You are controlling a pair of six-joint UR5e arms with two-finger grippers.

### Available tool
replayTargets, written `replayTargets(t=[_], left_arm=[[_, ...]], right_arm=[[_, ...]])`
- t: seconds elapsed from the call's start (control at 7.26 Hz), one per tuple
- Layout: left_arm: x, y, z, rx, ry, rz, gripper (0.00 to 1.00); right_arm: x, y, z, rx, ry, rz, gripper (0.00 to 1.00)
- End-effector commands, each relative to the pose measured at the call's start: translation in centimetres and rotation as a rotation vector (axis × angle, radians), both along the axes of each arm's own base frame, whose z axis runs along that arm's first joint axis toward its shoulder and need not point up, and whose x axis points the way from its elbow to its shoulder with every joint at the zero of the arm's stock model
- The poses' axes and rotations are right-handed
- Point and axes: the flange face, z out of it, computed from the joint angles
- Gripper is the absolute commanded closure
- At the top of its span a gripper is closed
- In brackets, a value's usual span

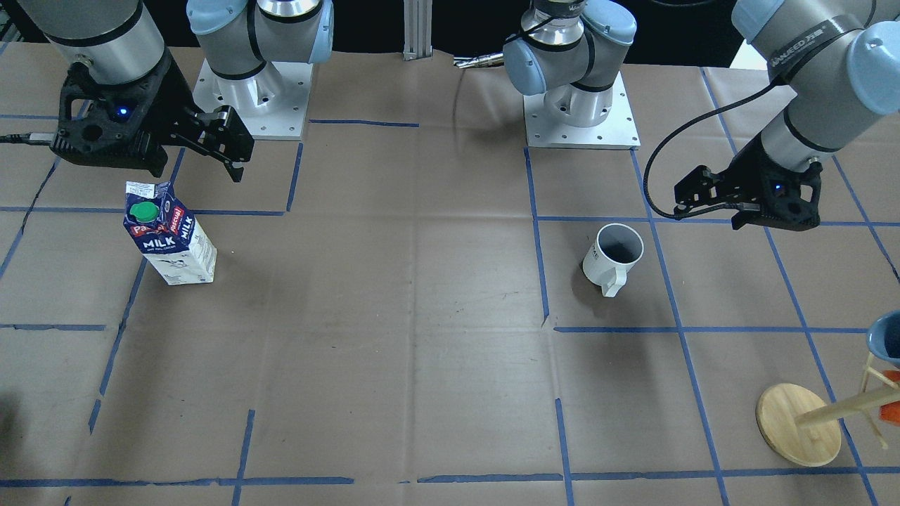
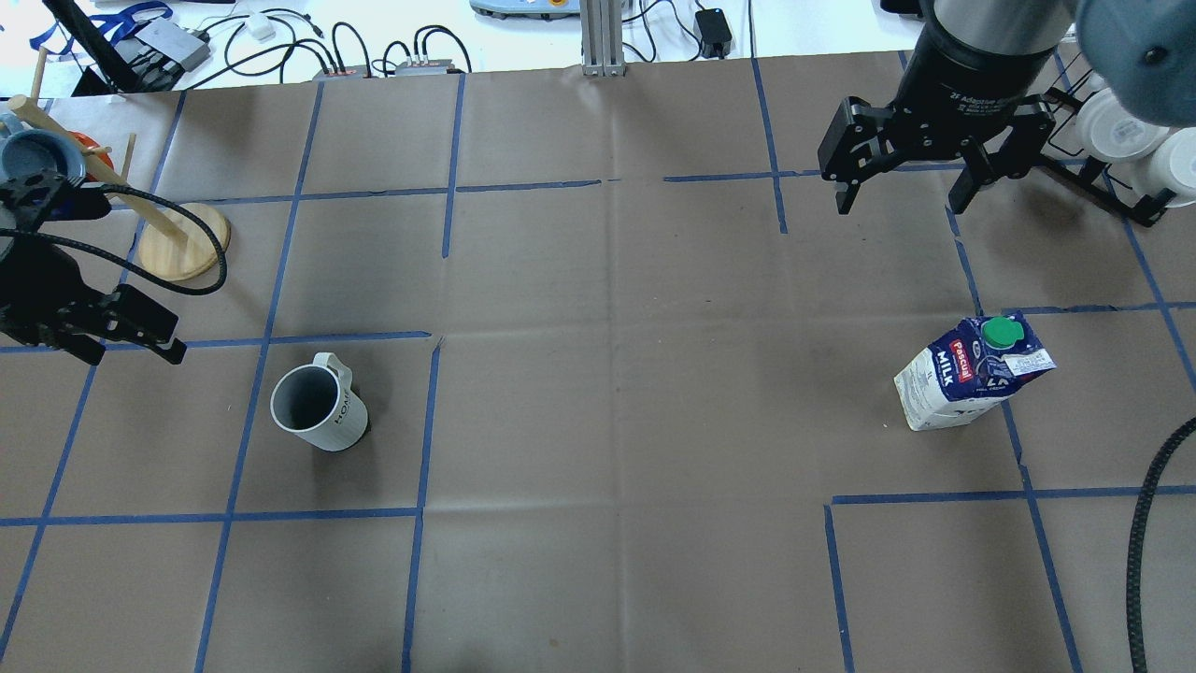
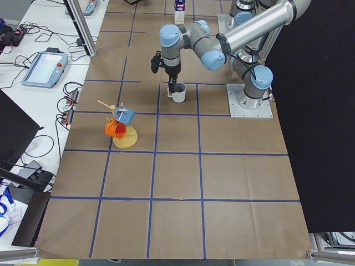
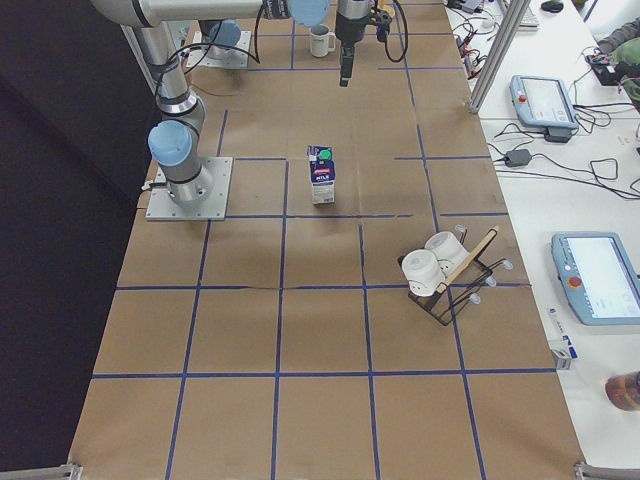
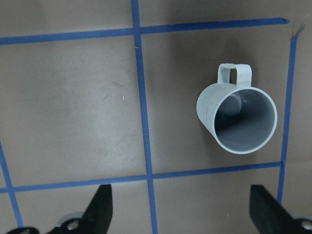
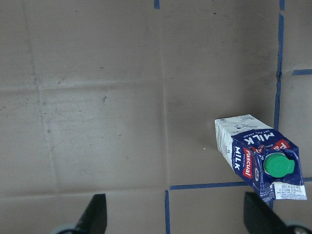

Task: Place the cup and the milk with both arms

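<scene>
My left gripper (image 2: 131,348) hangs above the table (image 2: 607,393) with its jaws spread wide and nothing between them. The cup (image 2: 318,409) stands upright on the brown paper below it, off to the inner side and closer to my base, handle turned away from me, clear of both fingers. My right gripper (image 2: 903,199) is also wide apart and empty, held high. The milk (image 2: 967,374) stands upright below it, nearer my base and a little to the outer side, its green cap up, well apart from my fingertips.
</scene>
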Motion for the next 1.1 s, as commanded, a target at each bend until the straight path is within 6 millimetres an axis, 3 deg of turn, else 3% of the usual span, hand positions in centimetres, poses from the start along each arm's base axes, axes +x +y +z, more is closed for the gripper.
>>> replayTargets(t=[0.0, 0.28, 0.96], left_arm=[[-1.6, -1.7, -4.0, 0.043, 0.015, -0.026, 0.00], [-2.1, -0.2, -7.3, 0.076, 0.024, -0.018, 0.00], [-2.6, 0.9, -11.5, 0.136, 0.045, 0.013, 0.01]], right_arm=[[0.0, 0.0, 0.0, 0.001, 0.000, -0.001, 0.00], [0.0, 0.0, 0.0, 0.001, 0.000, 0.001, 0.00], [-0.1, 0.0, 0.0, 0.001, 0.001, 0.002, 0.00]])
